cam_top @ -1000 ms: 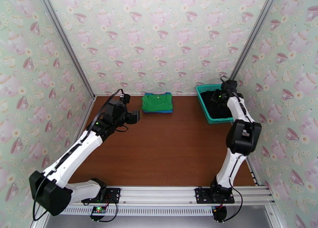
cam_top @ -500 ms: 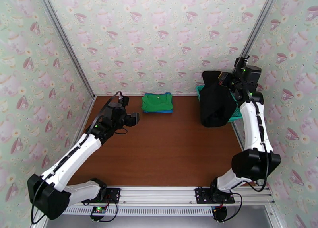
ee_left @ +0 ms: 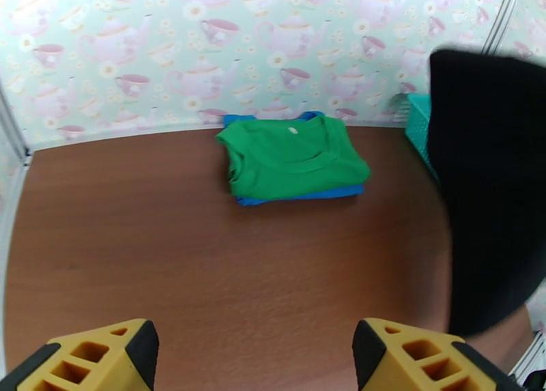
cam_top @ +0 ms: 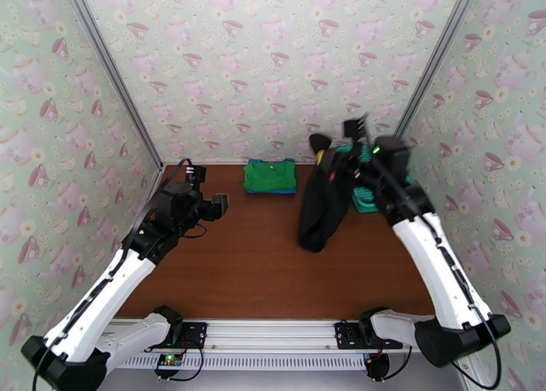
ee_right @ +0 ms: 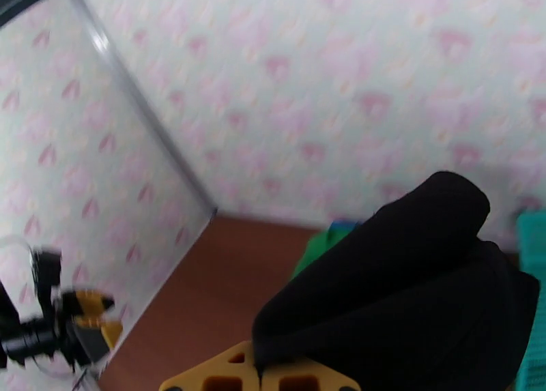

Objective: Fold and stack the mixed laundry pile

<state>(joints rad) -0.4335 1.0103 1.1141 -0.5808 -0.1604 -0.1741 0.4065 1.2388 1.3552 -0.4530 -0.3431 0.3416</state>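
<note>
A black garment [cam_top: 319, 205] hangs in the air over the right half of the table, with my right gripper [cam_top: 327, 159] shut on its top edge; its lower end dangles close to the wood. In the right wrist view the black cloth [ee_right: 409, 283] bunches over the closed yellow fingers [ee_right: 225, 379]. A folded green shirt [cam_top: 270, 175] lies on a folded blue shirt [cam_top: 273, 192] at the back centre, also seen as green shirt [ee_left: 293, 157] over blue shirt [ee_left: 304, 196]. My left gripper [cam_top: 218, 206] hovers open over the left side, its fingers [ee_left: 102, 358] wide apart and holding nothing.
A teal lattice basket [cam_top: 365, 196] stands at the back right, partly behind my right arm, and shows as basket [ee_left: 418, 123] in the left wrist view. Patterned walls close in the table [cam_top: 273, 269] on three sides. Bare wood lies in the centre and front.
My right arm has lifted the black garment out of the basket and swung it left over the table. My left arm has drawn back a little toward the left and near side.
</note>
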